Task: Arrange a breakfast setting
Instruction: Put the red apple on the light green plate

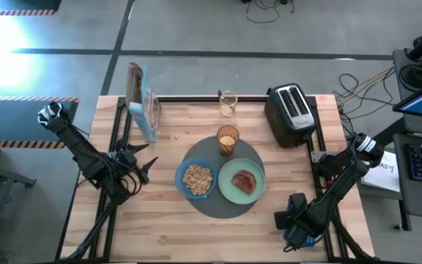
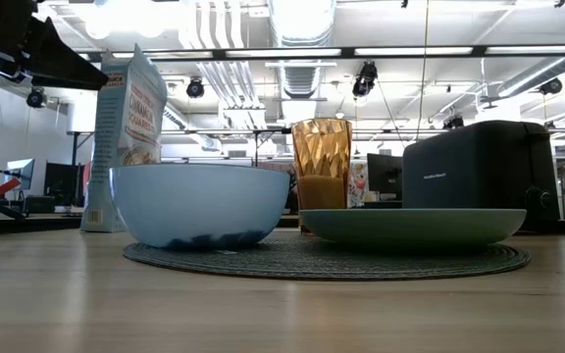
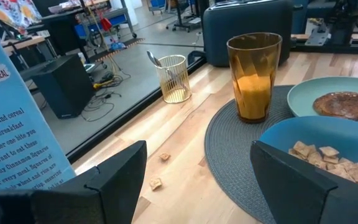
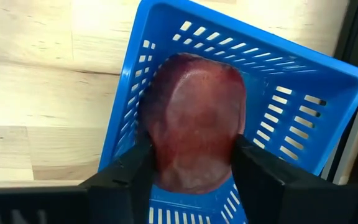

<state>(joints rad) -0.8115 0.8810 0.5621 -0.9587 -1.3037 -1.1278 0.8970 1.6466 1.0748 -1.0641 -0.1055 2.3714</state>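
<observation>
A round dark-grey mat (image 1: 222, 204) lies mid-table. On it rest a blue bowl (image 1: 195, 178) of cereal, a pale green plate (image 1: 242, 180) with toast, and a glass of orange drink (image 1: 227, 139). A spoon (image 3: 153, 59) stands in a wire cup (image 1: 228, 103) at the far edge. My left gripper (image 1: 141, 163) is open and empty, left of the bowl; it also shows in the left wrist view (image 3: 197, 162). My right gripper (image 1: 293, 220) is at the table's near right corner, over a blue basket (image 4: 303, 93), shut on a red-brown slice (image 4: 194, 118). My right gripper has the red-brown slice between its two fingers, which lie against its two opposite side edges (image 4: 157, 155) near the end closest to the wrist. The fingers point down from above. The slice lies flat-faced over the basket's inside; whether it rests on the basket floor cannot be told.
A black toaster (image 1: 290, 114) stands at the far right. A blue cereal box (image 1: 143, 103) stands upright at the far left. A few cereal crumbs (image 3: 157, 183) lie on the wood between the box and the mat.
</observation>
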